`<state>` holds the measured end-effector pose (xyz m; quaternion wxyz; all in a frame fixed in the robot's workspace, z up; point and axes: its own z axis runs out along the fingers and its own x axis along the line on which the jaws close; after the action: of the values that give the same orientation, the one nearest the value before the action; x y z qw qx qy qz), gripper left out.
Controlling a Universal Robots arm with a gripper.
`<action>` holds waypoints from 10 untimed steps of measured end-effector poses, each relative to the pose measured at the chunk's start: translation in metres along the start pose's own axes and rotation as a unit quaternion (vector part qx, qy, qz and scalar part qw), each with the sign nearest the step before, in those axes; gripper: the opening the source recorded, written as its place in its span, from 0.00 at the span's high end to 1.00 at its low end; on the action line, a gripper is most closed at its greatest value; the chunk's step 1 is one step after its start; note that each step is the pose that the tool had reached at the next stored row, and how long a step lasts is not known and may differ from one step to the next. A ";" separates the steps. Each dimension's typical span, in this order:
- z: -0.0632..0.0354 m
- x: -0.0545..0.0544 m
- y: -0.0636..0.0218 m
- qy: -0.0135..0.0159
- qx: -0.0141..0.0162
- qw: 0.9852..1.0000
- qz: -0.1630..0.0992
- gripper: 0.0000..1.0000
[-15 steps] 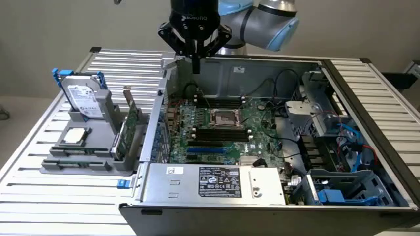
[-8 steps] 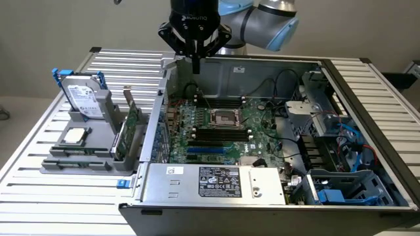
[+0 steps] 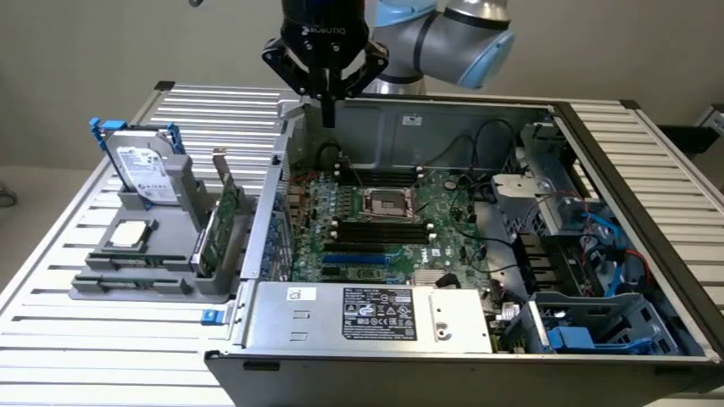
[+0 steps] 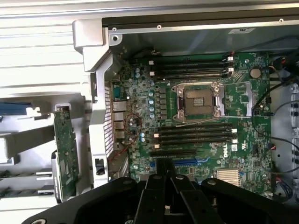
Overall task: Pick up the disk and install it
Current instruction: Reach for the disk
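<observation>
Blue-framed disk (image 3: 145, 165) stands on edge in its rack (image 3: 158, 275) — ready for grasping — while the clenched, empty tool (image 3: 328, 117) hovers over the case (image 3: 453, 360).

We log a slatted metal table (image 3: 68, 339). Directly on it sits the open computer case (image 3: 453, 373); a grey parts rack (image 3: 125, 287) stands just beside the case, on the exterior view's left.
</observation>
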<state>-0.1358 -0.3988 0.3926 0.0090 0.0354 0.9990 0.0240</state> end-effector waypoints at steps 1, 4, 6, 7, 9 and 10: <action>-0.0001 0.005 -0.0003 0.001 0.000 1.000 0.000 0.89; -0.0003 0.018 -0.0013 0.003 0.000 1.000 0.000 0.89; -0.0005 0.027 -0.0018 0.005 0.000 1.000 0.000 0.89; -0.0005 0.032 -0.0020 0.006 0.000 1.000 0.000 0.89; -0.0005 0.041 -0.0017 0.009 0.001 1.000 0.000 0.89; -0.0004 0.046 -0.0011 0.011 0.001 1.000 0.000 0.89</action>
<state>-0.1814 -0.3967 0.3922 -0.0020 0.0356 0.9991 0.0236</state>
